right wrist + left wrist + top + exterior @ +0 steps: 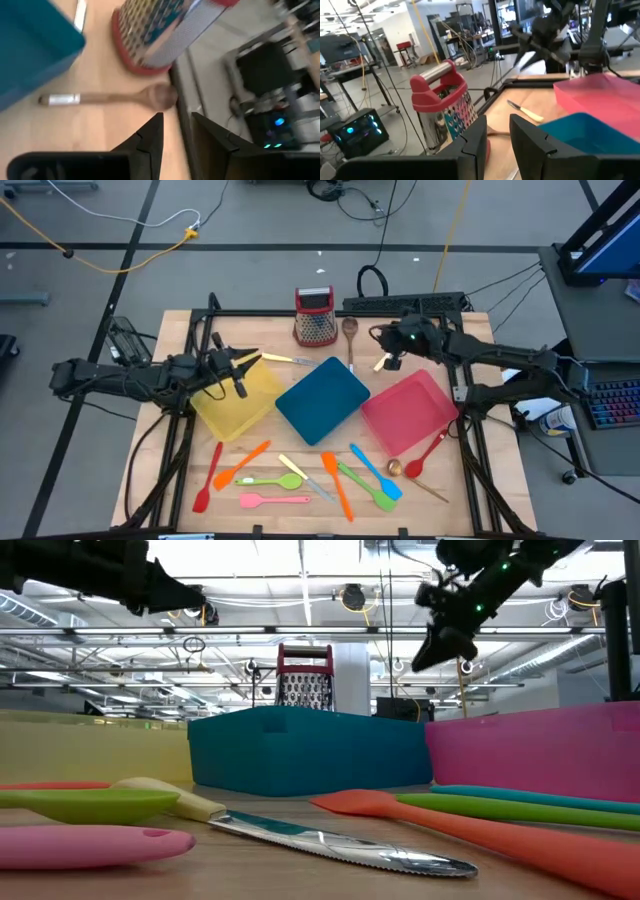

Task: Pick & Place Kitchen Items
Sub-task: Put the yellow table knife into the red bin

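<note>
Overhead, I see a wooden desk (160, 480) with 3 trays in a row across its middle: yellow (215, 415), teal (322, 402) and red (412, 412). Most of the kitchen items (300, 478) lie loose along the near edge, in front of the trays. These are orange, red, green, pink and blue plastic spatulas and spoons, plus a pale-handled knife. I judge they are spread flat and apart so that each can be picked singly.

The left claw (238, 378) hangs over the far corner of the yellow tray. Its wrist camera shows a clear gap between the 2 fingers with nothing in it, so it is released and carries no load. A pale-handled piece of cutlery (285, 359) lies on the desk just beyond it, between the yellow tray and a red-framed grater (315, 317).

The right claw (390, 362) hovers at the far side, between the teal and red trays. Its fingers also stand apart and empty. Below it a wooden spoon (115, 97) lies flat beside the grater. A pale sliver shows just beside this claw from above. I cannot tell whether it is a utensil or part of the arm.

My judgement is that both arms are poised high to approach the far utensils from above. Nearly all the sorting is not yet done.
</note>
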Controlling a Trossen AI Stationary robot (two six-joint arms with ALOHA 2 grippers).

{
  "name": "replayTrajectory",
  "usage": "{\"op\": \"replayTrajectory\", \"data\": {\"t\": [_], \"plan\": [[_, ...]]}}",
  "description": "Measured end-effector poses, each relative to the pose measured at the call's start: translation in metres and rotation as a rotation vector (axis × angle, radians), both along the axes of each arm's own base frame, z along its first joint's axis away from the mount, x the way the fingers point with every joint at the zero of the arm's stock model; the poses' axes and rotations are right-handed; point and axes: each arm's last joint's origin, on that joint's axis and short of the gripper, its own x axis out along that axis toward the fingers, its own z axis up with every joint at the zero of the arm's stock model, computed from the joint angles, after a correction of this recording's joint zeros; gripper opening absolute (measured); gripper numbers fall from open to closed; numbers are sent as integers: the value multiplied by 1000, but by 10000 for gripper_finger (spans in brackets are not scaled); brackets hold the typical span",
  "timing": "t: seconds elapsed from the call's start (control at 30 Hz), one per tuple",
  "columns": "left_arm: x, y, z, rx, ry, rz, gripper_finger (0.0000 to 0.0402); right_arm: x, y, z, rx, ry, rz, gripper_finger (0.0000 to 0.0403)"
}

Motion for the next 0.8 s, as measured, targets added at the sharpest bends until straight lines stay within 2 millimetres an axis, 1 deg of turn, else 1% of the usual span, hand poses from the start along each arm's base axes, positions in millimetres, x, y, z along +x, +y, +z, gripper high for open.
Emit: {"op": "replayTrajectory", "data": {"t": [0.17,0.33,0.5,0.57,0.8], "plan": [[0,2,3,-14,-37,-47,88,1,-21,-15,16,80,-51,102],[1,3,2,-38,-33,-54,88,0,-36,-36,78,188,-101,111],[1,3,0,-37,-15,-54,88,3,-46,-54,159,244,-11,108],[1,3,-1,-40,-8,-54,88,5,-49,-62,165,285,16,106],[1,3,-4,-46,25,-53,88,9,-52,-90,200,442,86,105]]}}
